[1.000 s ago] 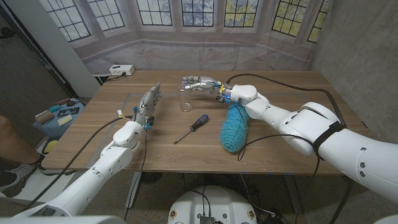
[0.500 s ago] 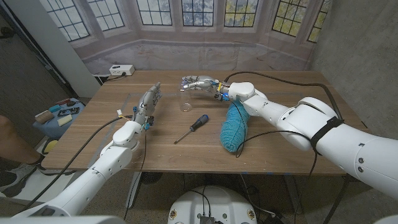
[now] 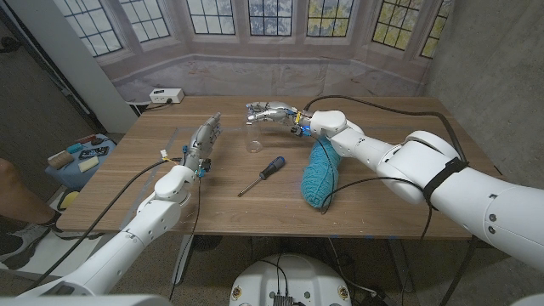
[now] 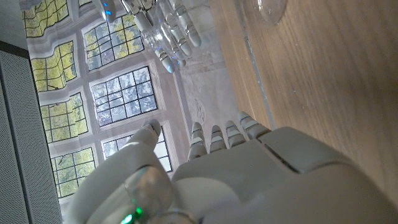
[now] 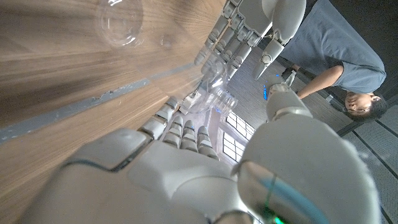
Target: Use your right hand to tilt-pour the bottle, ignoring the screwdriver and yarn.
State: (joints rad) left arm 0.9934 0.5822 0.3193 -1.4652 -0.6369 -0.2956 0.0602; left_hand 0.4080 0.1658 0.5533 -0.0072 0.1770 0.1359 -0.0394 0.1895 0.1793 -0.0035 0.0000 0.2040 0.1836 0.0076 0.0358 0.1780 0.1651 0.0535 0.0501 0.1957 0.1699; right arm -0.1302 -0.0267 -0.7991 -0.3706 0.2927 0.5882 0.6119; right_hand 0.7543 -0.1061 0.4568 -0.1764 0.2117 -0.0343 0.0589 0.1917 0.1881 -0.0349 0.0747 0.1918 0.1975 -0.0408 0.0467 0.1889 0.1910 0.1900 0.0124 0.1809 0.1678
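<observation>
My right hand (image 3: 276, 114) is open and holds nothing, beside the top of a tall clear bottle (image 3: 254, 110) standing upright at the table's far middle. The right wrist view has the bottle (image 5: 211, 94) past my fingers, and its base (image 5: 122, 23) on the wood. A blue-handled screwdriver (image 3: 262, 175) lies nearer the front, with the teal yarn (image 3: 321, 172) to its right under my right forearm. My left hand (image 3: 203, 140) waits to the left of the bottle, fingers straight and apart, holding nothing; its wrist view shows the bottle (image 4: 267, 8).
The wooden table (image 3: 399, 204) carries a white power strip (image 3: 165, 95) at its far left corner. A low stool with small items (image 3: 81, 157) stands left of the table. A person in a grey shirt (image 5: 336, 53) appears in the right wrist view.
My right hand has edged slightly left beside the bottle, empty. The left hand, screwdriver and yarn have not moved.
</observation>
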